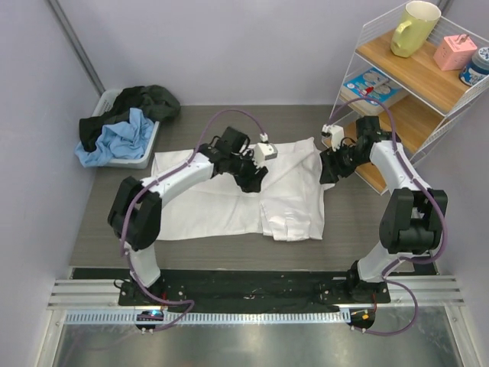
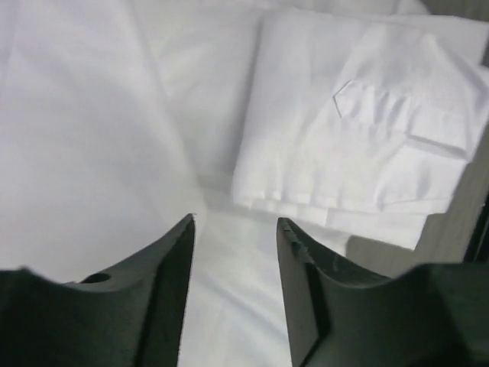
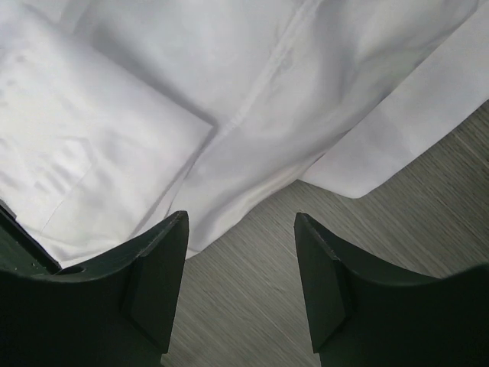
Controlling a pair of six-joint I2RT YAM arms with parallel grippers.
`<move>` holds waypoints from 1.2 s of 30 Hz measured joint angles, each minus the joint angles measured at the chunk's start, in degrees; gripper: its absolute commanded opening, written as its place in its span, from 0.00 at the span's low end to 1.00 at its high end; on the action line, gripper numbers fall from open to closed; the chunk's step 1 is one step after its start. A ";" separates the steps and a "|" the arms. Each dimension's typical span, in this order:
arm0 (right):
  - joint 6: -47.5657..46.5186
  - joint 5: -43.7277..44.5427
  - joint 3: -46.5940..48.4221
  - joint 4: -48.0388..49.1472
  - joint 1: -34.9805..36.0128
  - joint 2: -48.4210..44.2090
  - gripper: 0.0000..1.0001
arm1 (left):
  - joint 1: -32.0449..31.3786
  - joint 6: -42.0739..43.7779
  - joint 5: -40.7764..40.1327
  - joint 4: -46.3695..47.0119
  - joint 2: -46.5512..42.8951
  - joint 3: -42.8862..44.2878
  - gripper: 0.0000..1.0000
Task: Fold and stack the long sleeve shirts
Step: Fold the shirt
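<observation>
A plain white long sleeve shirt (image 1: 229, 199) lies spread on the grey table, with a folded part (image 1: 294, 206) on its right side. My left gripper (image 1: 252, 180) hovers open over the shirt's middle; in the left wrist view (image 2: 235, 222) white cloth shows between its fingers and the folded part with a cuff (image 2: 359, 145) lies ahead. My right gripper (image 1: 330, 170) is open and empty at the shirt's right edge; in the right wrist view (image 3: 241, 222) it sits over bare table next to the shirt's edge (image 3: 252, 115).
A white bin (image 1: 122, 130) with dark and blue clothes stands at the back left. A wire shelf (image 1: 416, 84) with a yellow mug, a pink box and a book stands at the back right, close to my right arm.
</observation>
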 measured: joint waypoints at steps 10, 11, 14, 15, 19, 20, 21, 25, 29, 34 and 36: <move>0.63 -2.91 -5.22 -0.42 -0.42 -1.86 0.63 | 5.11 -1.62 1.16 -4.83 -4.39 -9.14 0.59; 0.59 -3.45 -6.56 -0.96 -0.42 -2.45 0.63 | 4.83 -0.68 1.20 -5.99 -6.51 -10.21 0.59; 0.61 -4.72 -10.84 -1.38 -0.24 -4.04 0.63 | 4.61 0.59 1.20 -7.02 -10.86 -12.83 0.58; 0.83 -4.94 -11.91 -1.38 -0.07 -4.33 0.63 | 4.66 0.76 1.07 -7.21 -11.50 -13.27 0.58; 3.48 -5.18 -13.88 0.98 1.60 -4.48 0.62 | 4.83 0.68 0.83 -7.61 -11.54 -13.42 0.59; 4.04 -5.05 -13.73 2.14 2.45 -4.20 0.61 | 4.87 0.55 0.85 -7.65 -11.50 -13.42 0.61; 4.61 -4.94 -13.35 2.97 3.34 -3.69 0.61 | 5.01 0.42 0.87 -7.76 -11.52 -13.42 0.63; 6.34 -3.50 -10.45 6.91 7.15 1.03 0.59 | 6.93 0.02 1.99 -9.16 -11.52 -13.42 0.69; 6.84 -1.16 -8.04 9.90 9.99 5.86 0.60 | 13.25 1.09 5.60 -13.42 -11.50 -12.76 0.74; 6.67 1.88 -6.78 12.17 11.32 10.32 0.61 | 21.97 4.98 7.69 -19.37 -11.58 -10.97 0.75; 6.49 2.84 -6.78 12.33 11.37 11.28 0.60 | 24.50 7.52 7.43 -21.75 -11.74 -11.04 0.75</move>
